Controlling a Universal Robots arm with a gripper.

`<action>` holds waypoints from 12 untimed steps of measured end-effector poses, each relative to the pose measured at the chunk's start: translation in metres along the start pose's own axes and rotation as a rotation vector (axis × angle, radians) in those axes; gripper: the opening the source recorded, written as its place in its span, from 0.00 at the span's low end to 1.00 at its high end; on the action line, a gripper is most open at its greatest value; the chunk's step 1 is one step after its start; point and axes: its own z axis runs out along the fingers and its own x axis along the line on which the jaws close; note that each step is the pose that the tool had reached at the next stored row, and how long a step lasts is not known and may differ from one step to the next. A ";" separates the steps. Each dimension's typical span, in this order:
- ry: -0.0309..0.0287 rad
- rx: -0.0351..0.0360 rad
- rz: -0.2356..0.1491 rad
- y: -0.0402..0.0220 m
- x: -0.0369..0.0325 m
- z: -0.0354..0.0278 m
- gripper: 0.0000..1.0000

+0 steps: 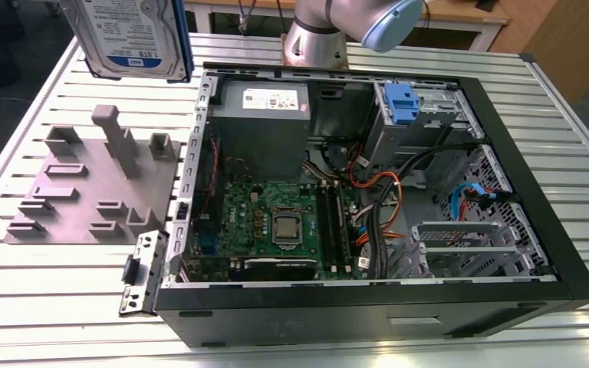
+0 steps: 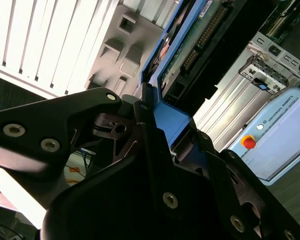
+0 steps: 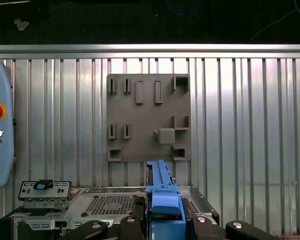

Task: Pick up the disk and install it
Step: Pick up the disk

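In the exterior view the disk [image 1: 131, 34] hangs label-out at about eleven o'clock, above the slatted table [image 1: 28, 92] and outside the open computer case [image 1: 540, 192] — well apart from the drive cage [image 1: 432, 115] (one o'clock inside the case). The second wrist view adds the grip: the gripper [image 2: 170, 122] is clamped on the disk's blue edge, the circuit side showing. The first wrist view looks past the disk to a grey fixture plate [image 3: 147, 117] — slats all round it.

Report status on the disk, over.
Pincer shut on the disk. Disk aloft, outside the computer case, near the grey fixture. Loose cables inside the case.
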 end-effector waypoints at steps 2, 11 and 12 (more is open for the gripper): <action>0.0000 0.0000 0.000 -0.0001 0.0000 0.0000 0.37; 0.0000 0.0000 0.000 -0.0062 -0.0002 -0.0001 0.37; -0.0001 0.0000 0.000 -0.0068 -0.0001 0.0000 0.37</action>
